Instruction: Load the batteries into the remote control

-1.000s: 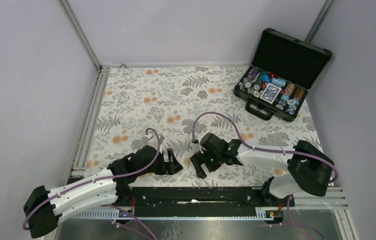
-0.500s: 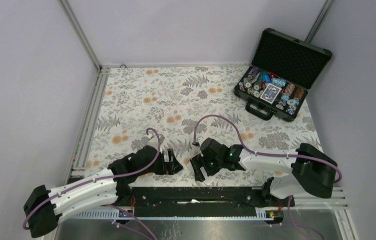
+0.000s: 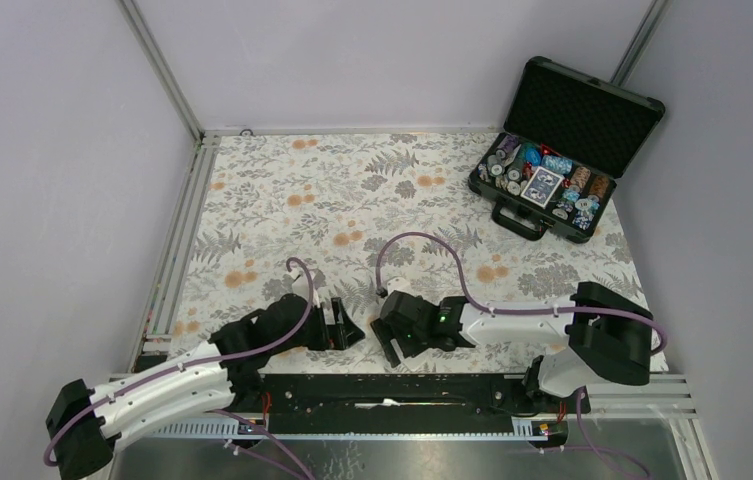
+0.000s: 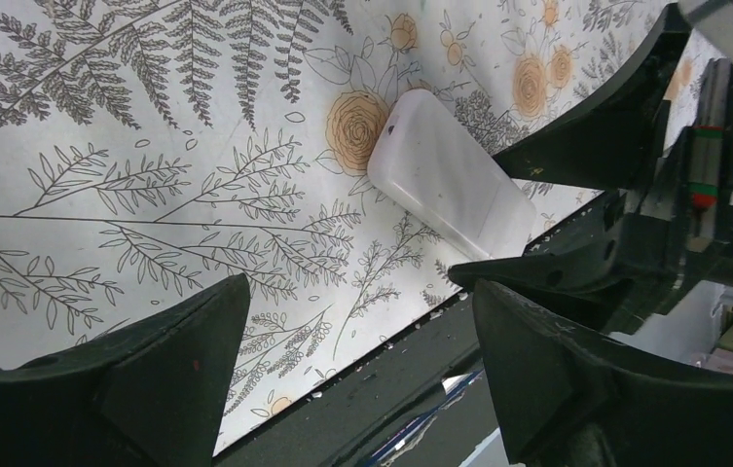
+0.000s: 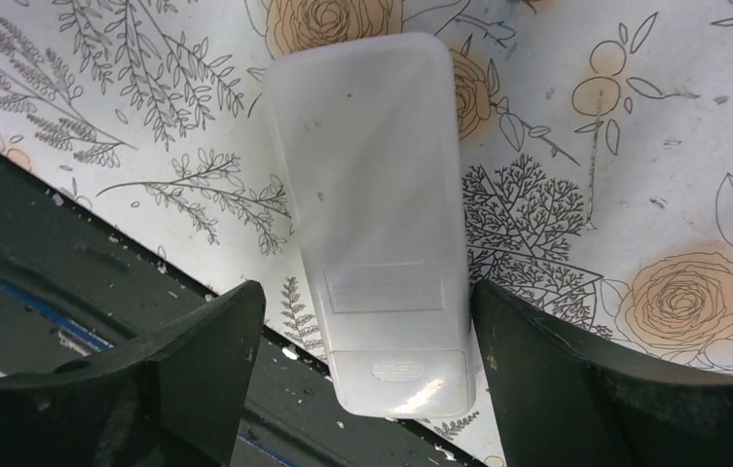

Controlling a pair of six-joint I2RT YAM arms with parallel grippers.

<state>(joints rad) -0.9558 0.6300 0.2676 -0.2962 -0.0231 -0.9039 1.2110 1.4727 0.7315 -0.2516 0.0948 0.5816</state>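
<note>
The remote control [image 5: 372, 195] lies back up on the flowered cloth, its battery-cover end over the cloth's near edge. My right gripper [image 5: 367, 292] is open and straddles that end; its right finger [image 5: 537, 360] is close against the remote's side, while a gap remains on the left. The left wrist view also shows the remote control [image 4: 440, 185], ahead of my open, empty left gripper [image 4: 360, 284]. In the top view the left gripper [image 3: 337, 328] and right gripper [image 3: 389, 335] face each other near the front edge. The batteries are out of view.
An open black case [image 3: 552, 185] with poker chips and a card deck stands at the back right. A black rail [image 3: 392, 390] runs along the table's near edge, just below both grippers. Grey walls enclose the table.
My right arm has moved only slightly nearer the front edge, and its jaws have narrowed a little. The left arm shifted only slightly.
</note>
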